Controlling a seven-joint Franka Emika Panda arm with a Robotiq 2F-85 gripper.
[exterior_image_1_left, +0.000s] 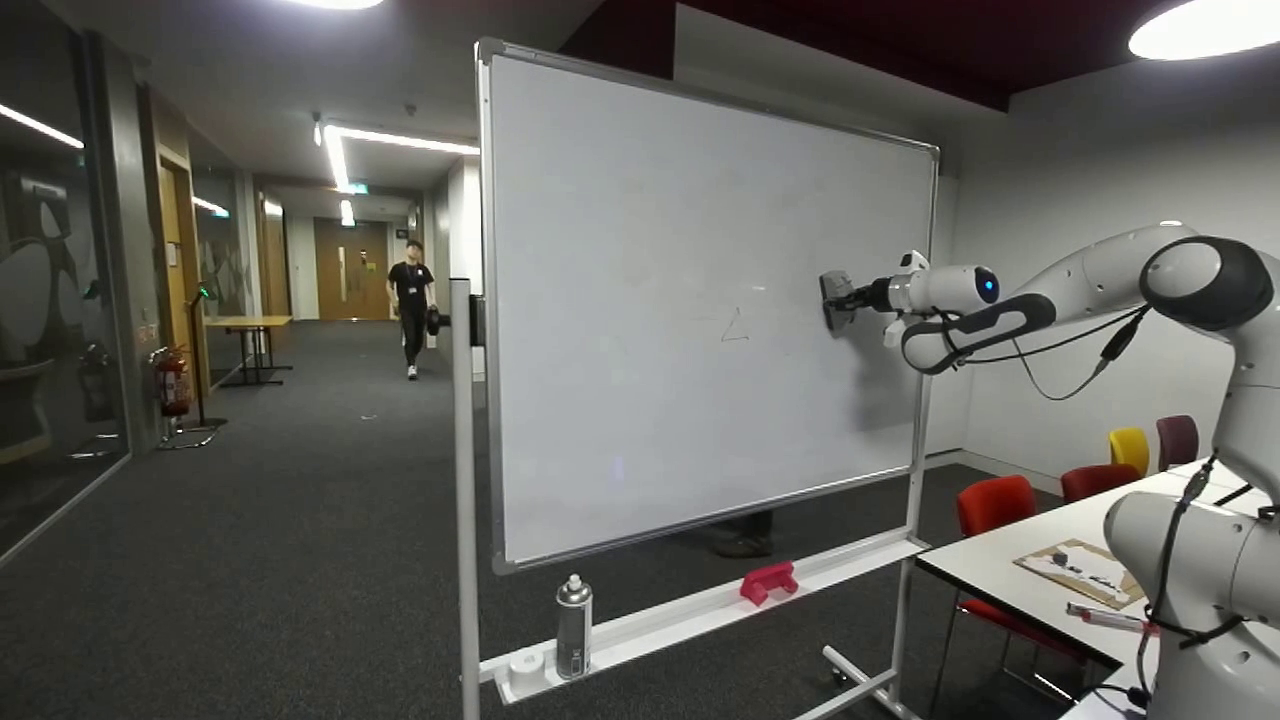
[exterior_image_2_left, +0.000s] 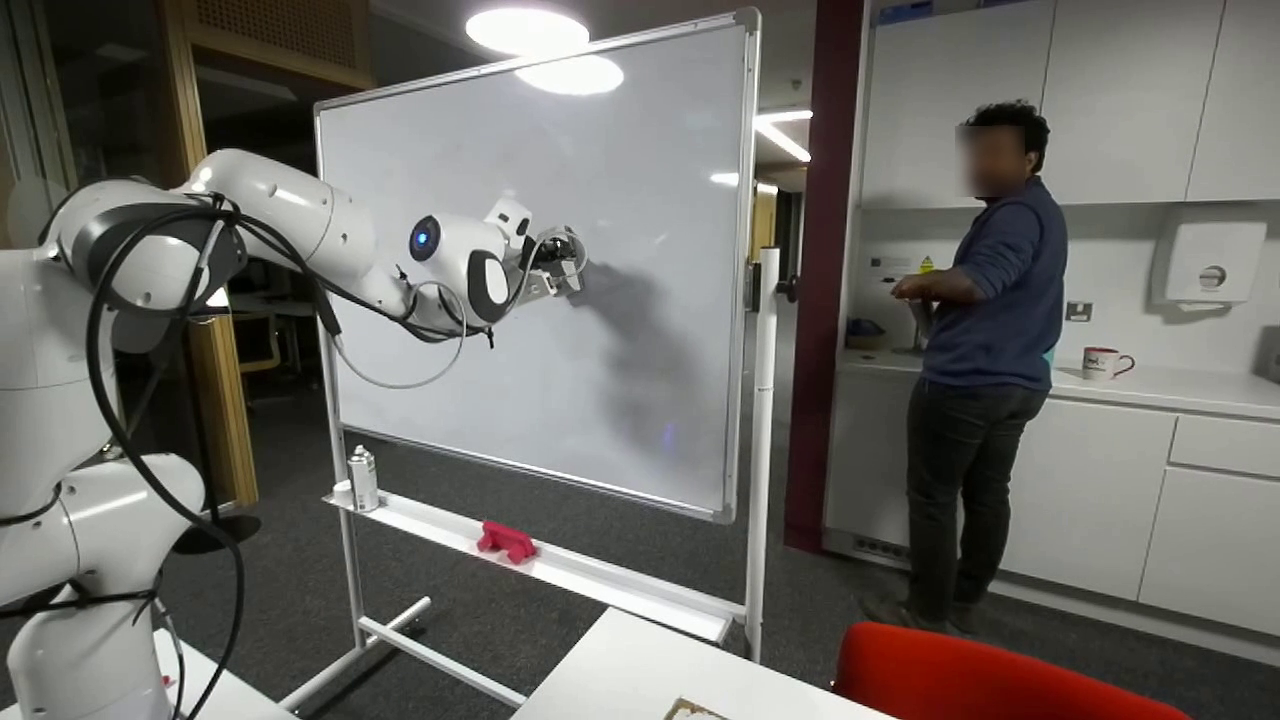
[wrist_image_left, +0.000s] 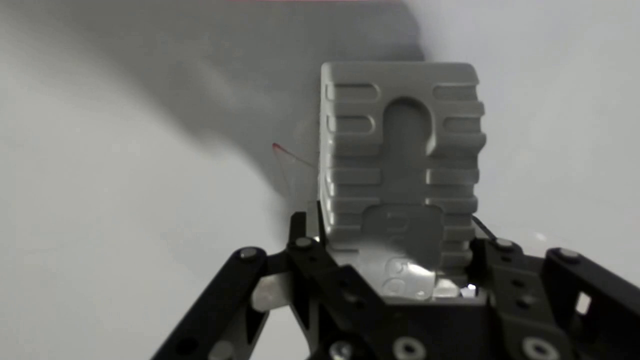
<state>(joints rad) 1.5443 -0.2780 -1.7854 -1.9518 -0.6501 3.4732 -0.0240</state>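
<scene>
Grey ribbed plastic eraser (wrist_image_left: 402, 170) gripped at the large, glossy whiteboard (exterior_image_1_left: 640, 230)

The black two-fingered tool (wrist_image_left: 395, 232) is narrowed onto the eraser's long sides, nearer one end, so much of it projects past the fingers. That off-centre hold may let it rock; light, even pressure with the face parallel to the whiteboard should suit it best. Whether the face touches or stands just off is hard to tell from these angles. In the wrist view, a thin red pen stroke (wrist_image_left: 295, 157) lies just beside the eraser.

In an exterior view, the eraser sits about mid-height, nearer the silver metal frame (exterior_image_1_left: 935, 195) at the far end, so strokes that way should stay short. More open white surface runs the opposite way, past a small thin-lined triangle (exterior_image_1_left: 735, 325). Below hangs a narrow white tray (exterior_image_1_left: 680, 625).
</scene>
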